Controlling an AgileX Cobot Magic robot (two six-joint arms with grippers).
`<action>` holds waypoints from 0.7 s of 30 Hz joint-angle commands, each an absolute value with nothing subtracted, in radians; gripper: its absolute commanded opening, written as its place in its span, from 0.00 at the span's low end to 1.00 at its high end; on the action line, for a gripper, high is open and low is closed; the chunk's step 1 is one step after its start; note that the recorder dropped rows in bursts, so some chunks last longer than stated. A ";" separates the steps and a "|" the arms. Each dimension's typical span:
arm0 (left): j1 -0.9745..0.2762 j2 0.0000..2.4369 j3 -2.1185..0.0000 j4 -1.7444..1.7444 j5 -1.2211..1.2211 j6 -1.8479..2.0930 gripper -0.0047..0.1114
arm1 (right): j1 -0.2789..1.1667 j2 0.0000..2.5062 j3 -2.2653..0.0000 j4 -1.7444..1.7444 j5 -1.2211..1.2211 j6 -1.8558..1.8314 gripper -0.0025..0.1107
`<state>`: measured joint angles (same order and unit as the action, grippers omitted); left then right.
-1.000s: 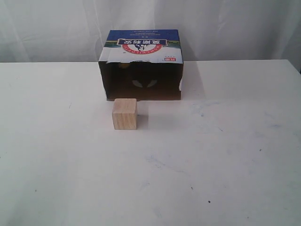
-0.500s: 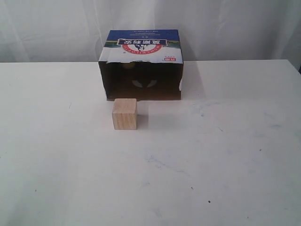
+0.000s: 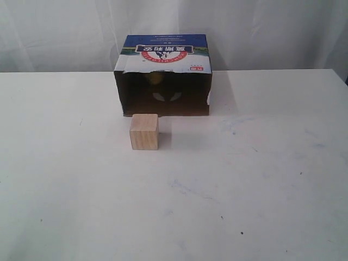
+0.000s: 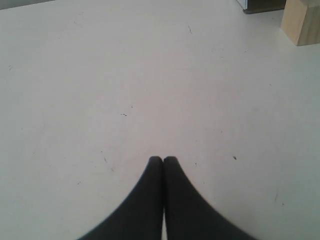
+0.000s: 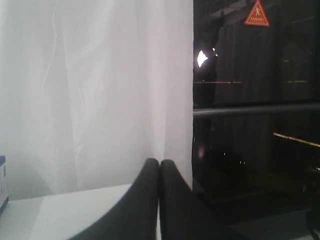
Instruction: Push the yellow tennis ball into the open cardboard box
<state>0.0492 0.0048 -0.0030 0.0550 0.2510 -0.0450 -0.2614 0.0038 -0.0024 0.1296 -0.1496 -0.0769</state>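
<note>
Counter (image 3: 261,174): white and lightly scuffed, with a white curtain (image 3: 54,32) behind.
Progress: the task looks done, since the yellow tennis ball (image 3: 156,78) is inside the open cardboard box (image 3: 166,53); no pushing seems left.
Box contents: only the ball, far back in the dark interior (just a yellow patch shows).
Wooden cube (image 3: 144,131): just in front of the box mouth.
Left tool (image 4: 163,159): pressed together over bare counter.
Right tool (image 5: 159,162): pressed together, facing the curtain.
</note>
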 commanded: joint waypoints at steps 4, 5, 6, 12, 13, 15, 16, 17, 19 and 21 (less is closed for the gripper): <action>0.045 0.000 0.000 0.052 0.248 -0.047 0.04 | -0.268 0.000 0.000 0.143 0.344 -0.206 0.02; 0.045 0.000 0.000 0.052 0.248 -0.047 0.04 | -0.262 0.000 0.000 0.138 0.344 -0.206 0.02; 0.045 0.000 0.000 0.052 0.248 -0.047 0.04 | -0.252 0.000 0.000 0.138 0.344 -0.206 0.02; 0.045 0.000 0.000 0.052 0.248 -0.047 0.04 | -0.133 0.000 0.000 0.147 0.344 -0.145 0.02; 0.045 0.000 0.000 0.052 0.248 -0.047 0.04 | -0.116 0.000 0.000 0.147 0.344 -0.143 0.02; 0.045 0.000 0.000 0.052 0.248 -0.047 0.04 | -0.101 0.000 0.000 0.146 0.344 -0.121 0.02; 0.045 0.000 0.000 0.052 0.248 -0.047 0.04 | -0.092 0.000 0.000 0.139 0.346 -0.108 0.02; 0.045 0.000 0.000 0.052 0.248 -0.047 0.04 | -0.090 0.000 0.000 0.129 0.349 -0.100 0.02; 0.045 0.000 0.000 0.052 0.248 -0.047 0.04 | -0.089 0.000 0.000 0.083 0.351 -0.037 0.02; 0.045 0.000 0.000 0.052 0.248 -0.047 0.04 | -0.089 0.000 0.000 0.029 0.351 0.040 0.02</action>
